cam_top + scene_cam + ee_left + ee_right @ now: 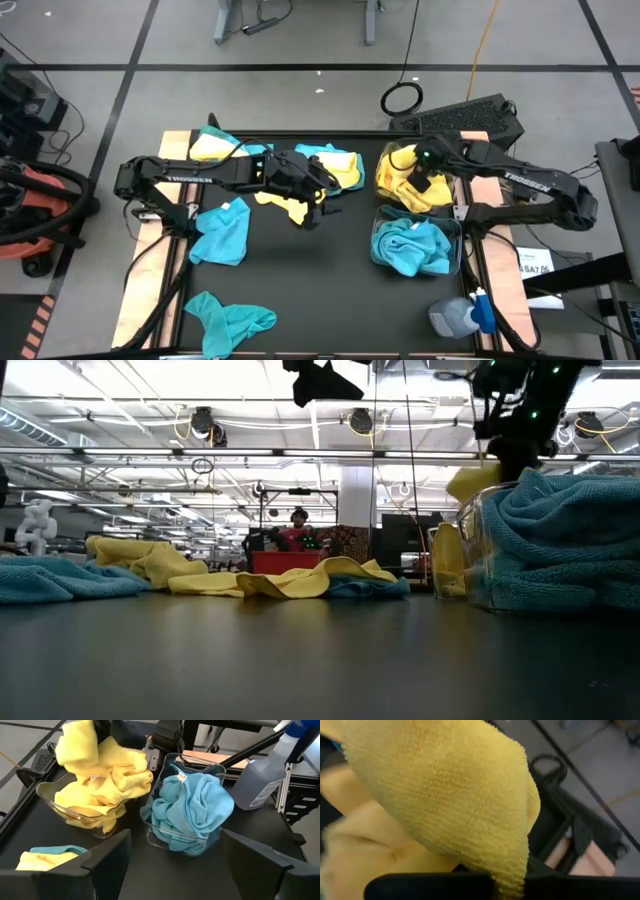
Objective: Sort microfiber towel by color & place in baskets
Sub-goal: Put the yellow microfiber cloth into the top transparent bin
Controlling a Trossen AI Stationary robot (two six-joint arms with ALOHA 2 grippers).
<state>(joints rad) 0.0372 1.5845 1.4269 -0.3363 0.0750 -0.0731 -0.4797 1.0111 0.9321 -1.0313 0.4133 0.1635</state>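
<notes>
Item: right hand [423, 178]. Closed on a bright yellow microfiber cloth [445, 795], which hangs above the far clear plastic bin [47, 795], itself already heaped with yellow cloths.
Risk: that heap stands above the rim; a cloth let go off-centre may slide over the wall onto the black bench [300, 270]. Microfiber also clings, so it may stay caught on a finger as the jaws part.

Item: left hand [318, 210]. Jaws wide apart, holding nothing, poised mid-bench just beside a loose yellow cloth [283, 205].
Risk: this cloth lies against a yellow and teal pile [335, 165] at the far edge. A low, broad pinch may gather two cloths at once and put teal in with yellow.

Item: near clear plastic bin [155, 832]. Full of teal-blue cloths [192, 807], bulging past the rim.
Risk: further teal cloths may not settle and could spill.

Item: loose teal cloths, one left of centre [222, 232], one at the near edge [228, 320]. Both still unsorted.
Risk: the near-edge one lies close to the bench lip and could be dragged off.

Item: grey spray bottle with blue cap [460, 315]. Standing near the teal bin.
Risk: may be knocked by an arm swinging in.
</notes>
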